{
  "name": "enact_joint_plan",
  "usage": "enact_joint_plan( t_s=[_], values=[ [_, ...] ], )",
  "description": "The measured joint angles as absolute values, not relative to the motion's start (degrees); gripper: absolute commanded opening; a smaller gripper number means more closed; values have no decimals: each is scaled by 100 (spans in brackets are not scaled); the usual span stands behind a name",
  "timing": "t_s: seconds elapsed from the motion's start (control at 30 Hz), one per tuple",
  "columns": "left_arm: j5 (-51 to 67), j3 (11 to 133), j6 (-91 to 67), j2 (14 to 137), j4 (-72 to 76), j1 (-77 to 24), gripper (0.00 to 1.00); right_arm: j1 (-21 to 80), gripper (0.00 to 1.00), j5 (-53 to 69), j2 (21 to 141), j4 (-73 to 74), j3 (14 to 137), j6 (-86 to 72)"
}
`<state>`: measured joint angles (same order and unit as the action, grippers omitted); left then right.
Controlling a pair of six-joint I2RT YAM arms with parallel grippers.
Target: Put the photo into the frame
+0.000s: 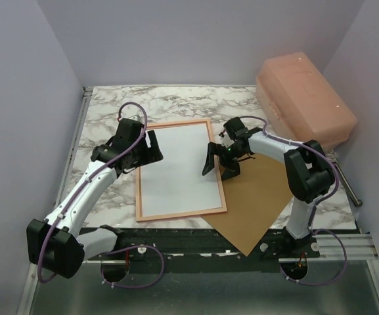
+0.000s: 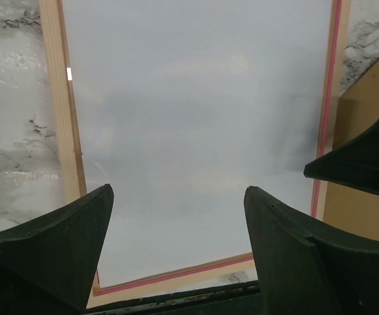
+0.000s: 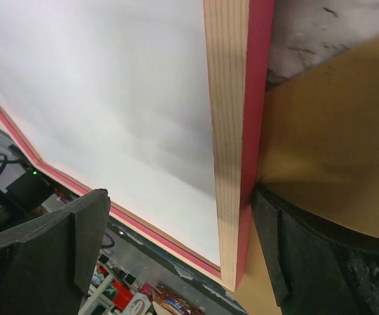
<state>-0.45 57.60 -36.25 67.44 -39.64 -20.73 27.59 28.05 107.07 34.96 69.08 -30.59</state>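
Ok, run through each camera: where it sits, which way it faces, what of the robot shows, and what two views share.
Top external: fixed above and behind the arms, looking down on the table; both arms show, left gripper and right gripper flanking the frame.
Left wrist: on the left arm, facing down at the photo, white back up; own open fingers at the bottom.
Right wrist: on the right arm, close on the frame's rail; own fingers astride it.
Shared: both wrist views show photo, frame and brown backing board.
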Motion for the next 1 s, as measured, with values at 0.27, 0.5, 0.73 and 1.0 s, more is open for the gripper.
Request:
enact_joint_plan(
  t_s=[0.27, 0.5, 0.73, 1.0],
  values=[
    [-38, 5690, -3581, 6226, -3920, -2073, 82, 2961, 96, 3295, 11093, 3181, 7273, -3358],
    [-16, 5478, -3581, 5859, -3929, -2073, 82, 3367, 96, 3489, 11577, 2919, 7856, -3614],
    [12, 5459, -3564, 5621, -3955, -2073, 82, 3686, 96, 3564, 11985, 2770, 8311, -3819],
    [139, 5330, -3520, 5408, -3970, -2073, 82, 3833, 96, 3568, 12103, 2681, 8455, -3966]
  ],
)
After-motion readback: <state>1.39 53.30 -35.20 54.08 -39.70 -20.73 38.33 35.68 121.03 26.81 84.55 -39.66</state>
